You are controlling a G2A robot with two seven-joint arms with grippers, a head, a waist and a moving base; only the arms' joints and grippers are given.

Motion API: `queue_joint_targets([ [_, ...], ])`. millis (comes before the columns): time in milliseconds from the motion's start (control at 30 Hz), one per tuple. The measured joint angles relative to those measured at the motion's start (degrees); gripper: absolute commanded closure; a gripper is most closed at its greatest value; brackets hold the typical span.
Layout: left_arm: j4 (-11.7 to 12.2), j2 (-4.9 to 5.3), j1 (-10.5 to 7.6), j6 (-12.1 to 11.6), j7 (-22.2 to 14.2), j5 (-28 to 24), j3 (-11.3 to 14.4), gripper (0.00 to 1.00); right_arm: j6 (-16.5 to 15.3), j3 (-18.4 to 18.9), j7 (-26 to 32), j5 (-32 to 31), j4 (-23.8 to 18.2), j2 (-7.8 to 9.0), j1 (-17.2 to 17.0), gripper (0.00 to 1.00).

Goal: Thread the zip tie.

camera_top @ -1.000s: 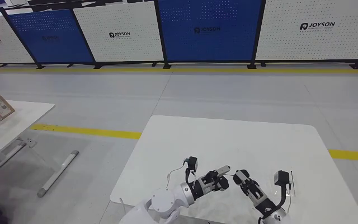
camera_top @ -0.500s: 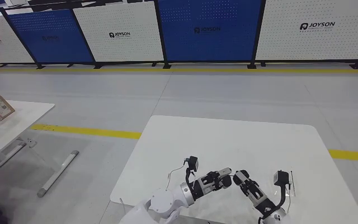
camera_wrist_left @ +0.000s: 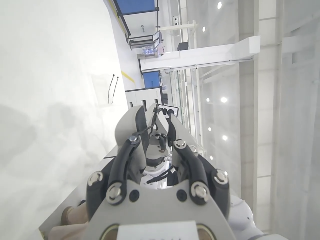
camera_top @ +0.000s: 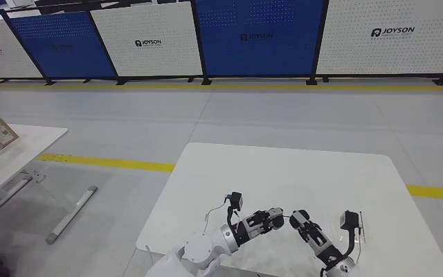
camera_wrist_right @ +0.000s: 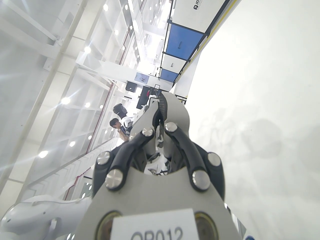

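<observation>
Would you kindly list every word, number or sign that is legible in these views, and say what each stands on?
White wall panels: a logo with a brand name, left unquoted.
Blue wall panels: the same kind of mark, too faint to read.
White label behind the right gripper: a short code, its lower part cut off by the picture's edge.

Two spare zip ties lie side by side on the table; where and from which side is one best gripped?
Probably mid-strap on either spare zip tie, from straight above, pinching across its width: both lie flat, thin and close together, so a sideways approach would likely push them.
</observation>
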Motion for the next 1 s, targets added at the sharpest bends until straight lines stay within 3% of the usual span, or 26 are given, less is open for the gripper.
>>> queue_joint_targets([
  [133, -0.09, 0.11, 0.06, 0.04, -0.30, 0.86, -0.06, 0.95, 0.00, 0.00, 0.00, 0.00, 0.00, 0.00, 0.00, 1.00],
  [433, -0.02, 0.23, 0.11, 0.14, -0.61, 1.29, -0.01, 1.00, 0.00, 0.00, 0.00, 0.00, 0.00, 0.00, 0.00, 1.00],
  [467, -0.02, 0.23, 0.10, 0.16, -0.61, 1.30, 0.00, 0.98, 0.00, 0.00, 0.00, 0.00, 0.00, 0.00, 0.00, 1.00],
  [533, -0.03, 0.24, 0.09, 0.17, -0.58, 1.28, 0.03, 0.74, 0.00, 0.00, 0.00, 0.00, 0.00, 0.00, 0.00, 1.00],
  [600, -0.02, 0.24, 0.08, 0.17, -0.57, 1.14, 0.05, 0.62, 0.00, 0.00, 0.00, 0.00, 0.00, 0.00, 0.00, 1.00],
  [667, 0.00, 0.24, 0.04, 0.21, -0.56, 1.09, 0.09, 0.62, 0.00, 0.00, 0.00, 0.00, 0.00, 0.00, 0.00, 1.00],
  [800, 0.00, 0.25, -0.04, 0.39, -0.50, 1.06, 0.14, 0.68, 0.00, 0.00, 0.00, 0.00, 0.00, 0.00, 0.00, 1.00],
  [1000, 0.02, 0.28, -0.11, 0.32, -0.43, 1.05, 0.14, 0.93, 0.00, 0.00, 0.00, 0.00, 0.00, 0.00, 0.00, 1.00],
])
